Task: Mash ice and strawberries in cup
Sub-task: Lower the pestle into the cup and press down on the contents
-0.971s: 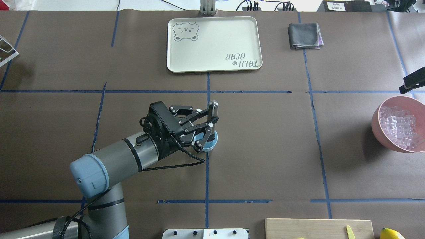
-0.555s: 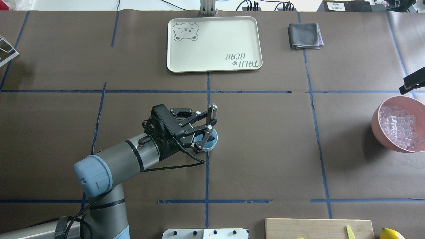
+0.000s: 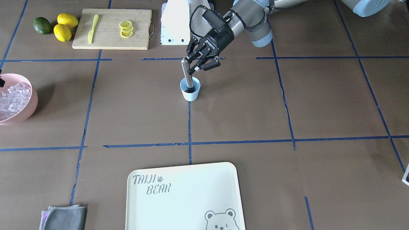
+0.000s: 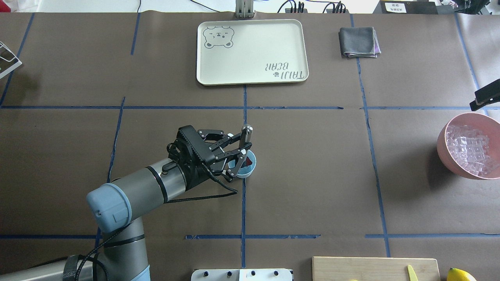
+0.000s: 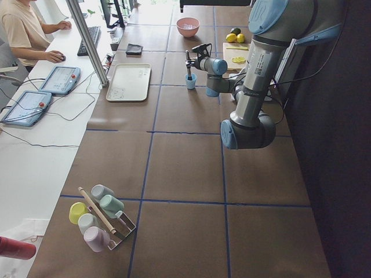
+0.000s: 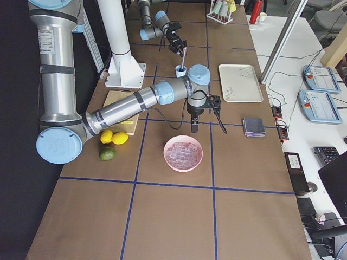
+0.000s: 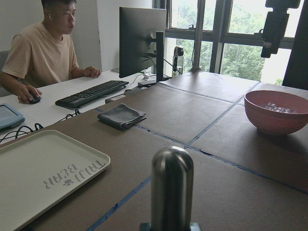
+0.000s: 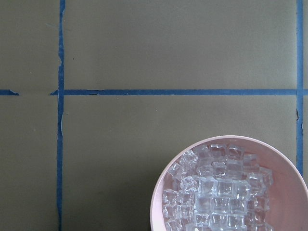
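The pale-blue cup (image 4: 250, 168) stands at the table's middle, also in the front view (image 3: 190, 92). My left gripper (image 4: 239, 149) is shut on a steel muddler (image 4: 246, 132), which stands tilted with its lower end inside the cup (image 3: 187, 72). A dark red mass, the strawberry (image 4: 247, 160), shows at the cup's bottom. I cannot make out ice in the cup. Clear ice cubes (image 4: 470, 150) fill the pink bowl (image 8: 288, 192) at the right. My right gripper (image 4: 477, 102) hangs just beyond the bowl; only part shows, and it is open.
A cream tray (image 4: 252, 50) and a grey folded cloth (image 4: 358, 42) lie at the far side. A cutting board (image 3: 111, 28) with lemon slices and a yellow knife, two lemons (image 3: 65, 25) and a lime sit near the robot's base. A cup rack (image 5: 98, 214) stands far left.
My left gripper and the muddler have dropped lower and slightly back toward the robot, pressing deeper into the cup. The right arm and the bowl have not moved.
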Robot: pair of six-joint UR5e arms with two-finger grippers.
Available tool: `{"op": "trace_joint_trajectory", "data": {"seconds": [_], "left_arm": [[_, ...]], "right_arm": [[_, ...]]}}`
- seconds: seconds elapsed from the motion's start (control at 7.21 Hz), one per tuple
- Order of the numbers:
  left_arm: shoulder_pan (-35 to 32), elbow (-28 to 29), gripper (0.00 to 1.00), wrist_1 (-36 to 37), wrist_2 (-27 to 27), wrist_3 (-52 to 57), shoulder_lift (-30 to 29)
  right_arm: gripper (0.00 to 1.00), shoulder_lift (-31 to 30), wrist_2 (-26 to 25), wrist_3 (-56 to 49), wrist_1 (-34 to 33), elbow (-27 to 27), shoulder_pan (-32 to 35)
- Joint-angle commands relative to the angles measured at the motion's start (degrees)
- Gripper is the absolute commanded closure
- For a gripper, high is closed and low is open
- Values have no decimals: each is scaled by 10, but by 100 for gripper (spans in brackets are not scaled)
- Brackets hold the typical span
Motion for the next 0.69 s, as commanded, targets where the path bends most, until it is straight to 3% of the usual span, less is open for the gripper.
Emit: {"op": "trace_joint_trajectory", "data": {"seconds": [0.0,0.55], "left_arm": [[0,0,100,0,0,0,1],[2,-5,100,1,0,-1,3]], "right_arm": [[1,0,0,0,0,0,0],[1,0,0,0,0,1,0]]}}
